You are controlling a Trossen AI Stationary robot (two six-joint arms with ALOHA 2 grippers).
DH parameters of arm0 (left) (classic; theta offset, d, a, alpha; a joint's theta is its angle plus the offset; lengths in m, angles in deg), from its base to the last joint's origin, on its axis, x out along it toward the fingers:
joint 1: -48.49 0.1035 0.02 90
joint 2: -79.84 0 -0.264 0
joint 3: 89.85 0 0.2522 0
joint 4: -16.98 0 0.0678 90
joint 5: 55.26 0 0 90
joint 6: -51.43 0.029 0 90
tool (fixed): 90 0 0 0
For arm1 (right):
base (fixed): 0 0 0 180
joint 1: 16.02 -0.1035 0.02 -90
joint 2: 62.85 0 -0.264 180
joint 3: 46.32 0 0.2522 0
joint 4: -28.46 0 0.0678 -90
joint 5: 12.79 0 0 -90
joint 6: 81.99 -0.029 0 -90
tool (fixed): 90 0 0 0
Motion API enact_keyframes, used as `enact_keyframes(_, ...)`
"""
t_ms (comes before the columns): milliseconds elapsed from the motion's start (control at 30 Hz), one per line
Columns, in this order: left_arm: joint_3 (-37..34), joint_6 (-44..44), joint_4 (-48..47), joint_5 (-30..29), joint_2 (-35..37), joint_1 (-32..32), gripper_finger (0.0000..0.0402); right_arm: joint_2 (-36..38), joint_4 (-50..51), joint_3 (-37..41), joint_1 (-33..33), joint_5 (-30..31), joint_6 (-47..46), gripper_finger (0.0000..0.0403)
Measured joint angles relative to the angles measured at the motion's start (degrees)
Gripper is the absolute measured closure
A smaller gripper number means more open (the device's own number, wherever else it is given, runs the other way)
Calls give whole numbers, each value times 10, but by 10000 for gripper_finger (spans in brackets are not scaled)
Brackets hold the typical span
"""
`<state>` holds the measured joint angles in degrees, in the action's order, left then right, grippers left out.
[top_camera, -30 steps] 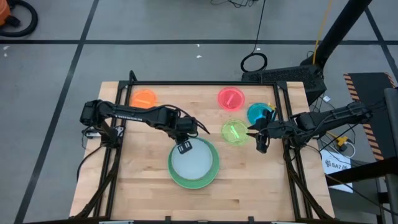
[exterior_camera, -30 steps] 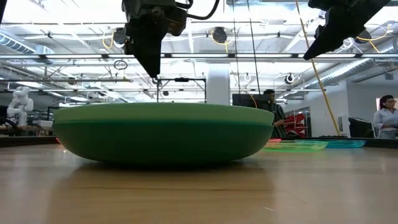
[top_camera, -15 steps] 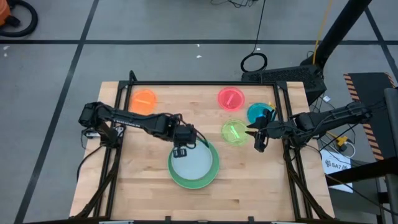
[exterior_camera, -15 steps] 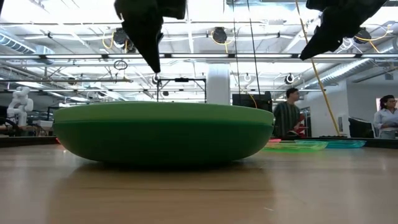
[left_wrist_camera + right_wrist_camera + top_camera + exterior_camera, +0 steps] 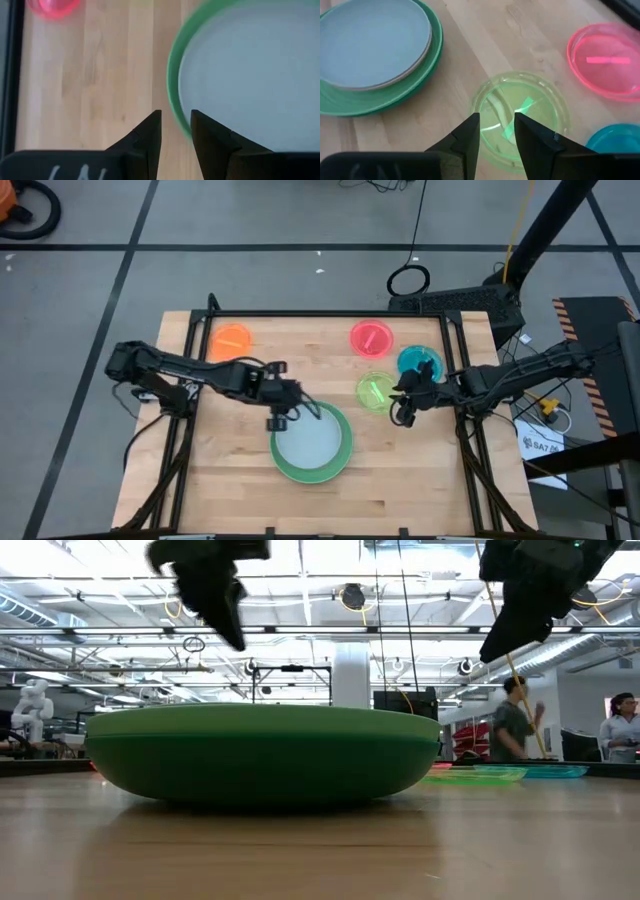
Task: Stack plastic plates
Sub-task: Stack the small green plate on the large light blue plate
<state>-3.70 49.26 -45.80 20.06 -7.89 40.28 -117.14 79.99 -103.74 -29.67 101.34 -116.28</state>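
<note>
Pale blue plate (image 5: pixel 309 442) inside large green plate (image 5: pixel 342 461).

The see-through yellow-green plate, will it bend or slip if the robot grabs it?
The small translucent yellow-green plastic plate looks thin and shiny, so it is probably light and may slide on the smooth wooden table if nudged. Its raised rim gives the right gripper an edge to pinch. It lies flat, so rolling seems unlikely.

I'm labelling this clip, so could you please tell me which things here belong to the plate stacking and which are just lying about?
Belongs to the job:
green plate
pale blue plate
yellow-green plate
red-pink plate
blue plate
orange plate

Lying about:
cable loop on the floor
</note>
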Motion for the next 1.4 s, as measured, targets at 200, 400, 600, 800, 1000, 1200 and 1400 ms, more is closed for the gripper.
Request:
enact_keyframes(200, -107, 11, 128, -13, 103, 3, 291, -36, -11, 0, 2, 30, -123, 289)
enact_keyframes(400, -143, 129, 244, -19, 176, 2, 291, -88, -80, 0, 26, 1, -185, 289)
enact_keyframes(600, -200, 213, 365, -19, 223, 4, 291, -144, -135, -1, 51, -97, -206, 289)
enact_keyframes(800, -268, 244, 437, -19, 257, 23, 291, -186, -47, -1, 85, -177, -264, 289)
enact_keyframes(1000, -272, 218, 401, -24, 292, 56, 291, -196, 137, -1, 136, -204, -307, 289)
enact_keyframes(1200, -272, 165, 324, -24, 328, 81, 291, -196, 155, -1, 190, -198, -297, 289)
enact_keyframes(1400, -272, 139, 291, -25, 346, 86, 291, -212, 98, -1, 227, -197, -284, 289)
